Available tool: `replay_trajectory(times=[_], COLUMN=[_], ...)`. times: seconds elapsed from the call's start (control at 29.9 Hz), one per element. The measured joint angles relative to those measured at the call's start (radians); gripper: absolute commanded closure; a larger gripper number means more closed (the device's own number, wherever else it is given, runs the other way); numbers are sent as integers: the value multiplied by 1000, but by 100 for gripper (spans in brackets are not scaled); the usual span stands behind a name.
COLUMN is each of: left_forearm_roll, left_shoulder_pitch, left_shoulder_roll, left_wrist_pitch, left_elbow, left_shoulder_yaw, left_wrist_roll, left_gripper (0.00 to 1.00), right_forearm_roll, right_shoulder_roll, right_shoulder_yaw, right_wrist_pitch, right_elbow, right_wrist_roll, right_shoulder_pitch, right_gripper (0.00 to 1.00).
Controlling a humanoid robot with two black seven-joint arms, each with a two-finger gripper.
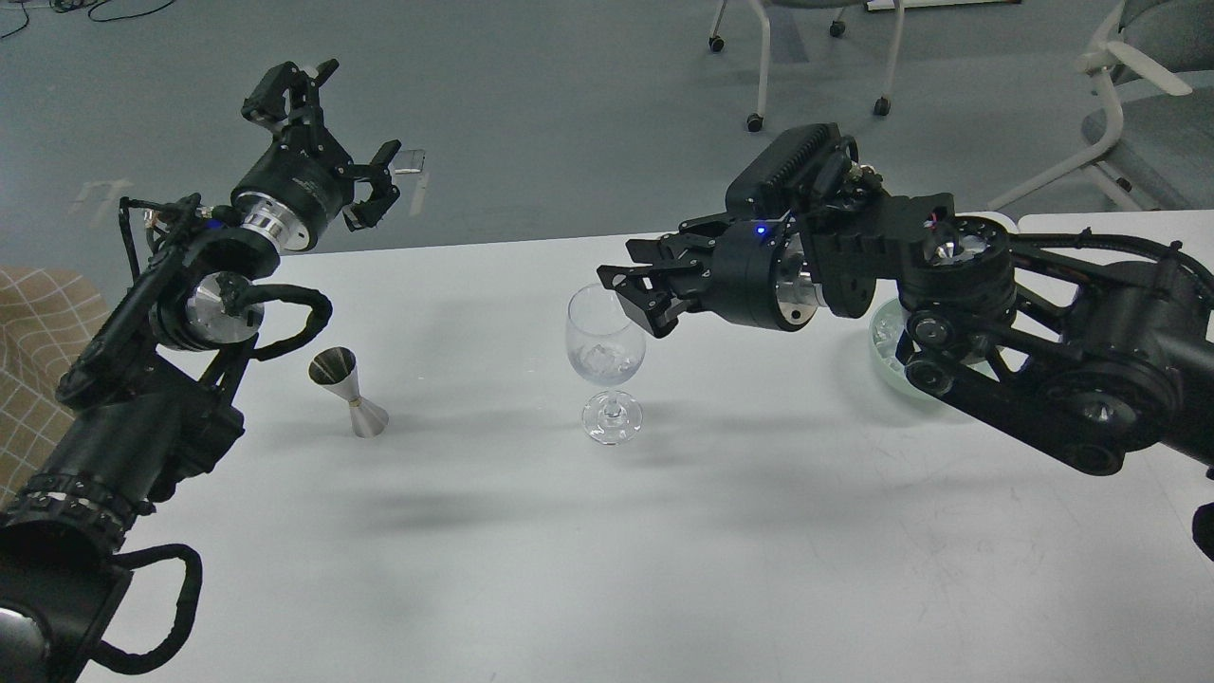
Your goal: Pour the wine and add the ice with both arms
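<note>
A clear wine glass (607, 365) stands upright mid-table with an ice cube (599, 359) lying in its bowl. My right gripper (631, 292) hovers just over the glass's right rim, open, with nothing between its fingers. More ice (886, 328) lies in a pale green bowl (882, 356), mostly hidden behind my right arm. My left gripper (334, 131) is raised over the table's far left edge, open and empty. A steel jigger (349, 391) stands on the table below it. No wine is in view.
The white table (664, 531) ends at its far edge just behind the glass. Office chairs (1129, 104) stand on the floor beyond. A beige checked surface (38, 360) lies left of the table.
</note>
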Motion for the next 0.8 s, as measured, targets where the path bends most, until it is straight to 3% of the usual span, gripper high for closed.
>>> replay_trajectory(times=[0.13, 0.17, 0.23, 0.3, 0.8], left_forearm_roll=[0, 0, 0, 0, 0], left_shoulder_pitch=[-2, -2, -2, -2, -1], left_shoulder_roll=[1, 2, 4, 5, 6], left_wrist_pitch=[-1, -1, -1, -2, -8], left_elbow=[0, 0, 0, 0, 8], left_shoulder_yaw=[0, 0, 0, 0, -2], left_wrist_roll=[1, 1, 1, 1, 1], left_gripper=[2, 2, 2, 2, 2], right_forearm_roll=[12, 15, 27, 67, 591], right_shoulder_roll=[-20, -28, -52, -68, -80], right_shoulder_yaw=[80, 99, 153, 213, 535], right_wrist_pitch=[12, 15, 18, 19, -3], right_elbow=[-6, -10, -29, -63, -506], right_wrist_roll=[5, 7, 11, 13, 15], right_shoulder_pitch=[24, 29, 47, 63, 98], right_gripper=[46, 39, 15, 3, 0])
